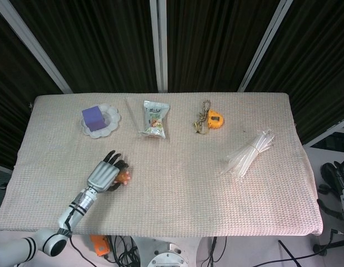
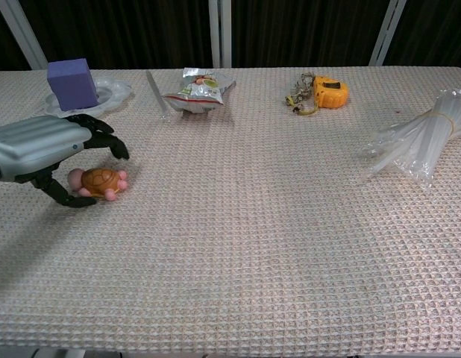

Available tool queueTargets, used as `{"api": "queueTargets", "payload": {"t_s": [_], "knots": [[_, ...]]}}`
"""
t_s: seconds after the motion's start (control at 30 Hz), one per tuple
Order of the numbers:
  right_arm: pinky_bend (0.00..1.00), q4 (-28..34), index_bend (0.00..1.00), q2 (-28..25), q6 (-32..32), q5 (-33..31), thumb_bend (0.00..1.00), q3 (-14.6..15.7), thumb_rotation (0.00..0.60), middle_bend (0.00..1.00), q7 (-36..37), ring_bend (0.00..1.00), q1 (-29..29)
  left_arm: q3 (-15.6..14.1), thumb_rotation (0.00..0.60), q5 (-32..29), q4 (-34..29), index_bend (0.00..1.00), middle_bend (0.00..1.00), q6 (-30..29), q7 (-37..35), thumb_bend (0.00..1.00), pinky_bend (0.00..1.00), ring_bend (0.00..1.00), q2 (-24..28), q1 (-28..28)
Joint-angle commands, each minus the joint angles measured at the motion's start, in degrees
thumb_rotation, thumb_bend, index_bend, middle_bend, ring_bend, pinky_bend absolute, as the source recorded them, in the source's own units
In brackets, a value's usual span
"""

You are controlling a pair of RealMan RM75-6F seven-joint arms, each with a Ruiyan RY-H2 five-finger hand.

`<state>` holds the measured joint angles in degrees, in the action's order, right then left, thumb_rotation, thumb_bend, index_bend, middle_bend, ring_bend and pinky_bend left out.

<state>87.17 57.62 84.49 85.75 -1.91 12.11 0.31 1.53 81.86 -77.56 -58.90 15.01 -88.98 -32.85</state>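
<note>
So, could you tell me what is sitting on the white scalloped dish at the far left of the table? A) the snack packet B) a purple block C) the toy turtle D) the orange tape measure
B: the purple block rests on the white dish, while the toy turtle lies on the cloth by the left hand.

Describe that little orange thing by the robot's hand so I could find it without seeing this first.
Start at the cloth-covered table and go to its left side, where the robot's silver left hand hovers with its dark fingers spread. Right under those fingers lies a small toy turtle. Its brown-orange shell and pink feet set it apart from the purple block on the clear dish behind it.
</note>
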Motion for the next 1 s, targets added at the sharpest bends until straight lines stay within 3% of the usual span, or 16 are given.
{"api": "queueTargets", "payload": {"t_s": [0.03,0.2,0.4,0.77,1.0], "knots": [[0.0,0.06,0.0,0.04,0.01,0.03,0.17,0.03,0.6,0.0,-0.12,0.0,-0.01,-0.06,0.6,-0.89,-1.1,0.08,0.11,0.71,0.62,0.11,0.01,0.0,1.05,-0.07],[0.0,0.17,0.0,0.11,-0.27,-0.04,0.17,0.03,0.6,0.0,-0.36,0.0,0.11,0.09,0.6,-2.11,-3.01,0.13,0.19,0.82,2.39,0.16,0.01,0.0,2.11,0.13],[0.0,0.3,0.0,0.2,-0.42,0.02,0.17,0.12,0.6,0.0,-0.71,0.0,0.17,0.81,0.6,-3.27,-2.19,0.35,0.39,-0.09,2.96,0.29,0.06,0.01,0.7,0.48],[0.0,-0.07,0.0,0.28,-0.73,-0.18,0.17,0.13,0.6,0.0,-0.32,0.0,0.23,0.92,0.6,0.25,2.95,0.78,0.79,-3.99,-0.8,0.39,0.18,0.32,-3.38,0.87],[0.0,-0.29,0.0,0.23,-0.54,-0.11,0.17,0.11,0.6,0.0,0.0,0.0,0.16,0.89,0.6,1.0,3.74,0.84,0.86,-4.66,-1.17,0.39,0.2,0.4,-3.62,0.93]]}}
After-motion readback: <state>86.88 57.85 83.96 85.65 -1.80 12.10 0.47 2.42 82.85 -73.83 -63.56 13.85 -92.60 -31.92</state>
